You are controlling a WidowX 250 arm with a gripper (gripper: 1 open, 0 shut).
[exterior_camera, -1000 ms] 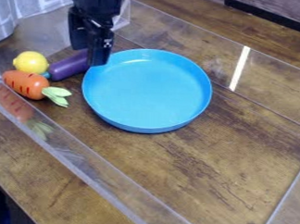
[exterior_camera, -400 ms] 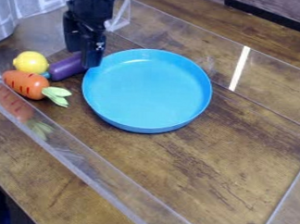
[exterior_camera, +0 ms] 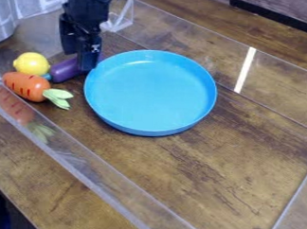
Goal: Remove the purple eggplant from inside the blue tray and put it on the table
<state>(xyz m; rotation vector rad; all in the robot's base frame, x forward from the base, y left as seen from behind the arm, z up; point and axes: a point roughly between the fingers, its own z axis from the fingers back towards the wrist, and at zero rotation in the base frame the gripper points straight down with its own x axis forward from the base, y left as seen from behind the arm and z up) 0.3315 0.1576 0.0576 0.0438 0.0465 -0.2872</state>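
The purple eggplant [exterior_camera: 61, 71] lies on the table [exterior_camera: 231, 157], just left of the blue tray [exterior_camera: 150, 91] and outside its rim. Its left end is close to a yellow lemon. My gripper [exterior_camera: 79, 59] points straight down over the eggplant's right end and stands open, its dark fingers [exterior_camera: 90, 55] hiding that end. I cannot tell whether the fingers touch the eggplant. Nothing lies inside the tray.
A yellow lemon [exterior_camera: 31, 63] and an orange carrot [exterior_camera: 28, 86] with green leaves lie at the left, beside the eggplant. A glossy clear panel stands upright beside the wooden planks, running along the front left.
My gripper has shifted a little left and slightly lower, from the tray's rim to over the eggplant's right end. It stays open. The eggplant, lemon, carrot and tray have not moved.
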